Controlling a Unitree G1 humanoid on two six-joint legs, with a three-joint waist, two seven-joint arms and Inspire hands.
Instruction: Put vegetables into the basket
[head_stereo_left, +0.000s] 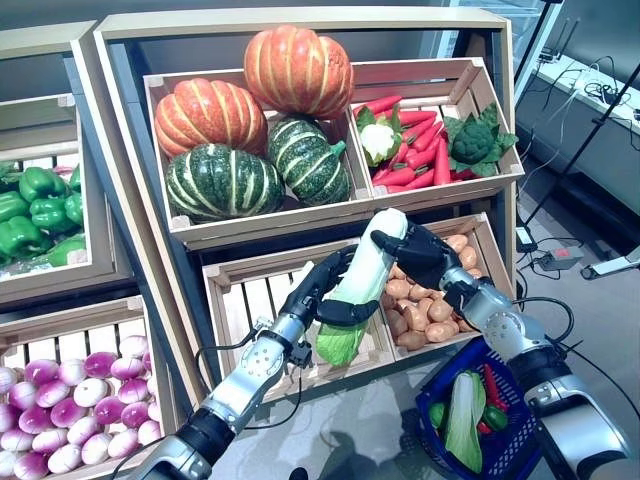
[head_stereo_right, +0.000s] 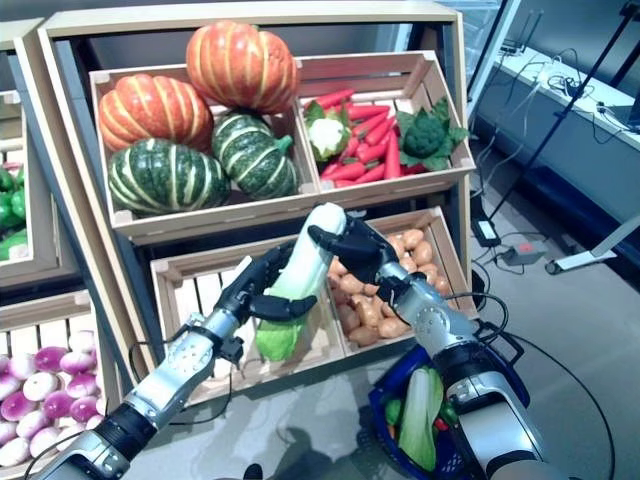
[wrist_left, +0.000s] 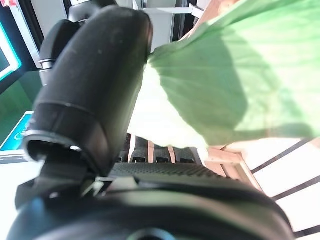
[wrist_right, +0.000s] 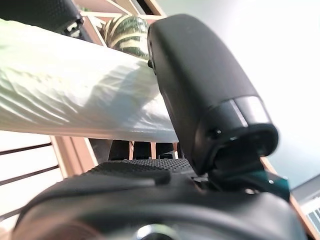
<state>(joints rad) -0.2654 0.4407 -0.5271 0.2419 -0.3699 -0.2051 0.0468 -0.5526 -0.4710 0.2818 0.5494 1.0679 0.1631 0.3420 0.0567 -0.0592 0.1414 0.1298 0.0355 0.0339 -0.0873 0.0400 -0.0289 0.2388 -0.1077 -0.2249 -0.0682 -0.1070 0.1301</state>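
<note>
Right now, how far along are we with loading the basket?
Partly done: the blue basket on the floor already holds a napa cabbage plus small red and green vegetables. In hand: another napa cabbage, gripped by both the left hand and the right hand in front of the slatted crate, not yet over the basket. Left: carry it across and drop it in.

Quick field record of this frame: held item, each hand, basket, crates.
held item: napa cabbage, tilted, white end up, leafy end down, above the lower crates
left hand: curled round the cabbage's lower half
right hand: gripping its white upper end
basket: blue, on the floor at lower right, already holding a cabbage and other vegetables
upper crates: pumpkins; red chili peppers
lower right crate: potatoes
</note>
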